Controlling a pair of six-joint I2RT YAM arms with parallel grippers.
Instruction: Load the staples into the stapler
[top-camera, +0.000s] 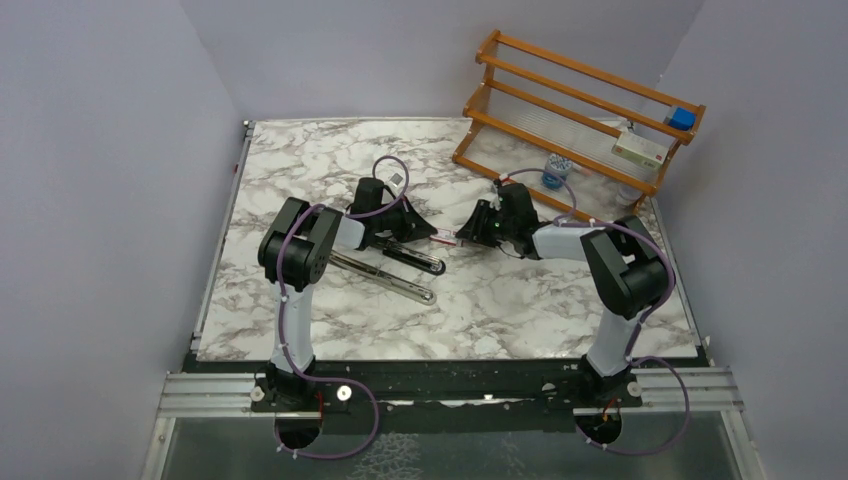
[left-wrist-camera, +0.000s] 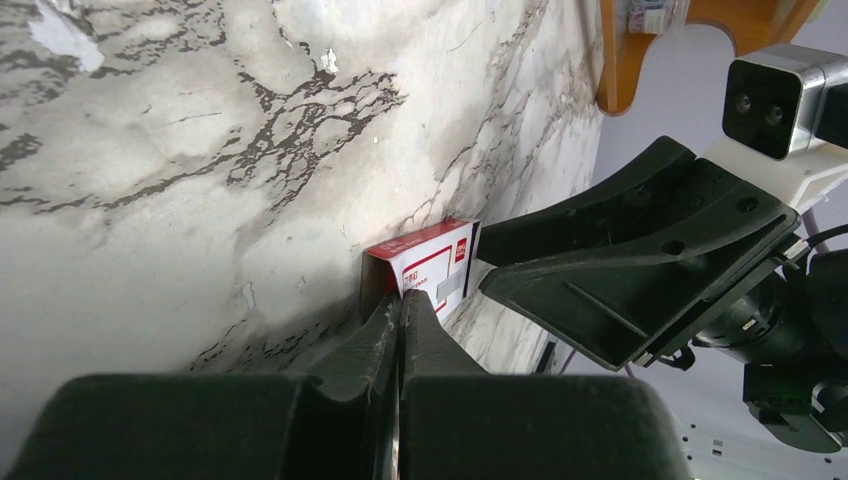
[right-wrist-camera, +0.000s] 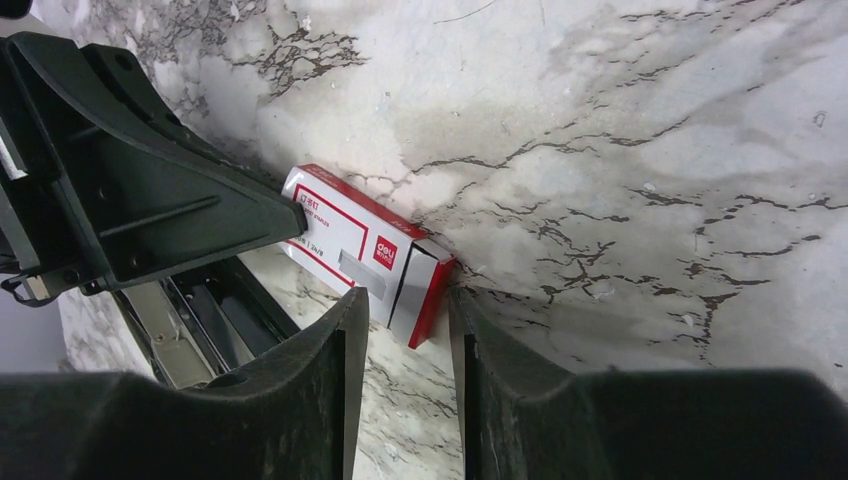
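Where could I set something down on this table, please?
Bare marble: the far-left corner behind the left arm, and the near strip between the stapler and the table edge. Crowded: the centre, where the left hand and right hand meet at the staples, and by the rack.

Marble-patterned table (top-camera: 500, 310): stapler (top-camera: 392, 279) is laid open on it, left of centre. Staples box (right-wrist-camera: 365, 255) is seen just right of it; table contact can't be confirmed. Wooden rack (top-camera: 575, 115) is set at far-right corner.
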